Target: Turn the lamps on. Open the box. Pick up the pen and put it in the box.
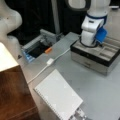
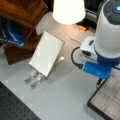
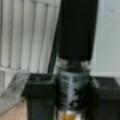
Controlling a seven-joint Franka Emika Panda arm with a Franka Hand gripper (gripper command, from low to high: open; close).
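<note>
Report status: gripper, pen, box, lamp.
Gripper shut on pen, over the open box. Lamp lit. Nothing blocking the compartments.

Grey tabletop, dark backdrop

The lamp glows cream-white. The box has a black rim, grey sides, pale grey inside. The dotted panel is white.

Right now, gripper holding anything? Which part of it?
Yes: the gripper holds the pen between its fingers, clamped on the labelled grey section below the black cap, over the open box.
</note>
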